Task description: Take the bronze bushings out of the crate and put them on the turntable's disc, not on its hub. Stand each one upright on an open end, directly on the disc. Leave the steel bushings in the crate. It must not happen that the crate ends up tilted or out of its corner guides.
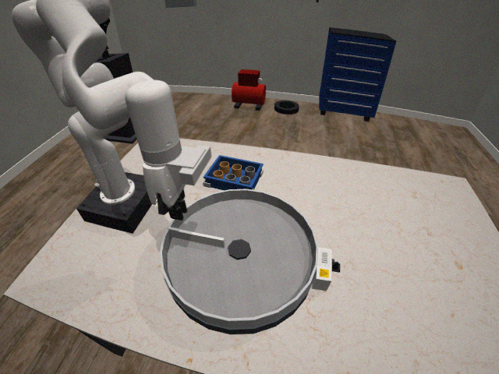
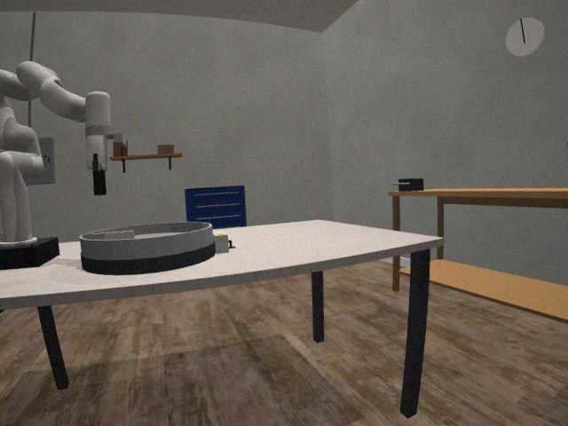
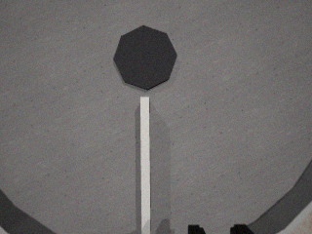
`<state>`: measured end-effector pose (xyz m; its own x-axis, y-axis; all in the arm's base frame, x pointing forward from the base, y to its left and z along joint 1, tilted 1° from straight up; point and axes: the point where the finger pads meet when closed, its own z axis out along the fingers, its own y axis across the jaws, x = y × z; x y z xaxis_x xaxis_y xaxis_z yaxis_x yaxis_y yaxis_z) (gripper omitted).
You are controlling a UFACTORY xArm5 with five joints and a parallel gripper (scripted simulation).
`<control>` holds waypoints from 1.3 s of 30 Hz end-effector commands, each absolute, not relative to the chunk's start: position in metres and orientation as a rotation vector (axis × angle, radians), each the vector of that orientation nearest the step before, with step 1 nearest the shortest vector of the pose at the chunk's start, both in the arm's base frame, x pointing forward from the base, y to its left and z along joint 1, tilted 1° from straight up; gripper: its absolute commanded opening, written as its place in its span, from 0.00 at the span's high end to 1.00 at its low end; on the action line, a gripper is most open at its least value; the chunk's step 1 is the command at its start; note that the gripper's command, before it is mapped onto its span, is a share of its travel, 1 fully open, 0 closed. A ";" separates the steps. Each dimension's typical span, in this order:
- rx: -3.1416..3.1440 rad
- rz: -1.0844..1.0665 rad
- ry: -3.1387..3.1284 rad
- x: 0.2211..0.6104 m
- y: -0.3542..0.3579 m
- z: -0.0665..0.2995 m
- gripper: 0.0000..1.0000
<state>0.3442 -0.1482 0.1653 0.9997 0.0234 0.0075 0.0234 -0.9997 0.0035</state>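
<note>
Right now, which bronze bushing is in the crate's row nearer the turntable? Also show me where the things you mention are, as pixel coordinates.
The bronze bushing (image 1: pixel 217 176) at the end nearest the robot's base (image 1: pixel 108 209) (image 2: pixel 49 249), sharing that row with two steel bushings (image 1: pixel 230 179); the other two bronze ones (image 1: pixel 224 170) are behind.

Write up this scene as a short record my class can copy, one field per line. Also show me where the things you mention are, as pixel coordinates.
Crate: blue (image 1: pixel 225 185), beside the turntable
Bronze bushings (image 1: pixel 236 171): three, in the crate
Steel bushings (image 1: pixel 249 173): three, in the crate
Turntable disc (image 1: pixel 249 290) (image 2: pixel 160 234) (image 3: pixel 234 122): no bushings seen on it
Hub (image 1: pixel 239 248) (image 3: pixel 145 58): dark, eight-sided, bare
Bar (image 1: pixel 197 234) (image 2: pixel 116 234) (image 3: pixel 145 161): pale, straight, ends short of the hub
Gripper (image 1: pixel 173 215) (image 2: pixel 99 193) (image 3: pixel 217 230): raised, fingers slightly apart, empty
</note>
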 end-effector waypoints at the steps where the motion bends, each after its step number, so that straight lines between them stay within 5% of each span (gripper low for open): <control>1: 3.136 0.017 0.037 0.345 -0.149 0.167 0.83; 18: 3.136 0.017 0.037 0.345 -0.149 0.167 0.83; 19: 3.136 0.017 0.037 0.345 -0.149 0.167 0.52; 29: 3.137 0.017 0.052 0.346 -0.128 0.162 0.52; 39: 3.138 0.017 0.128 0.348 -0.026 0.139 0.52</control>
<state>0.3436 -0.0791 0.1487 0.9982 0.0606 0.0032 0.0606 -0.9982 0.0010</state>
